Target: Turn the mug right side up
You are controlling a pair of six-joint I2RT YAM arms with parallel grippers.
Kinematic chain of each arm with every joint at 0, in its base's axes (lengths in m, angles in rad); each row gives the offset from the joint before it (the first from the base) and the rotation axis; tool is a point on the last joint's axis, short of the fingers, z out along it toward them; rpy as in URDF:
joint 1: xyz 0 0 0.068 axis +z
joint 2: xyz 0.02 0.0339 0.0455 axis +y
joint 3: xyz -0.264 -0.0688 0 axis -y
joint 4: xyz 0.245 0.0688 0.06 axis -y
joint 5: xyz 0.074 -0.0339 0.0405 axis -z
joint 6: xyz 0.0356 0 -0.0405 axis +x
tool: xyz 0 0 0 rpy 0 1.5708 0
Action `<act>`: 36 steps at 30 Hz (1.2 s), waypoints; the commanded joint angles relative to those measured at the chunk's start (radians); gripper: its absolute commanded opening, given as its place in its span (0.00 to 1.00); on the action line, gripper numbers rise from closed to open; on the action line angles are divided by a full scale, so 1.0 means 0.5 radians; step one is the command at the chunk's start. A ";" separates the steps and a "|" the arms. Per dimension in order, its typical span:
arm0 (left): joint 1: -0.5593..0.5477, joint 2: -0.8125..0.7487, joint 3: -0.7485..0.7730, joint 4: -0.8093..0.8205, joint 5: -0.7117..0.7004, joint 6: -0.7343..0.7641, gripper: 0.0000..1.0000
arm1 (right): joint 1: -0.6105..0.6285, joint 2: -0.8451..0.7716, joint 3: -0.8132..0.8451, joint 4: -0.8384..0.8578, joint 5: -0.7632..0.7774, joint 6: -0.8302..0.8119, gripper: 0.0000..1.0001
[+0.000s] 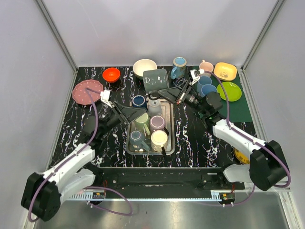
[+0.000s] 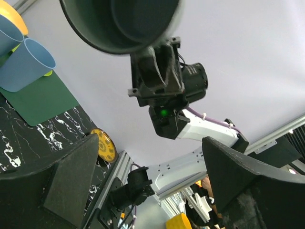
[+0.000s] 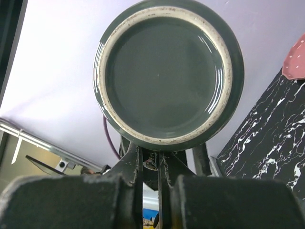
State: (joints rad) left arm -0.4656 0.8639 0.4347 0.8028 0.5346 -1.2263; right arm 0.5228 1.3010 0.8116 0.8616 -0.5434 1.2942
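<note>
Right gripper (image 1: pixel 161 90) is pinching the dark green mug (image 1: pixel 156 79) by a narrow part at its side, probably the handle, its jaws pressed nearly together. It is holding the mug aloft and tipped sideways over the far end of the metal tray (image 1: pixel 172 129) of cups, likely for room to rotate it. Left gripper (image 1: pixel 139 114), jaws spread wide, is pointing up at the mug, seemingly placed to receive it

Eleven mugs (image 1: pixel 156 78), three bowls (image 1: pixel 144 67), three plates (image 1: pixel 87 91)
</note>
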 commanded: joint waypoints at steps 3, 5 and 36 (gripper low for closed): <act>-0.014 0.330 0.265 0.502 -0.017 -0.133 0.88 | 0.010 -0.105 0.067 0.158 -0.149 -0.020 0.00; -0.020 0.453 0.333 0.636 -0.002 -0.186 0.87 | 0.019 -0.132 0.049 0.118 -0.159 -0.066 0.00; -0.121 0.972 0.754 1.288 0.032 -0.696 0.00 | 0.111 -0.338 -0.181 -0.609 -0.334 -0.809 0.00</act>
State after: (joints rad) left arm -0.5228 1.3727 0.7067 1.1576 0.5888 -1.5272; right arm 0.5270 1.1572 0.7631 0.7200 -0.5220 1.0019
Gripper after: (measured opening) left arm 0.114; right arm 0.104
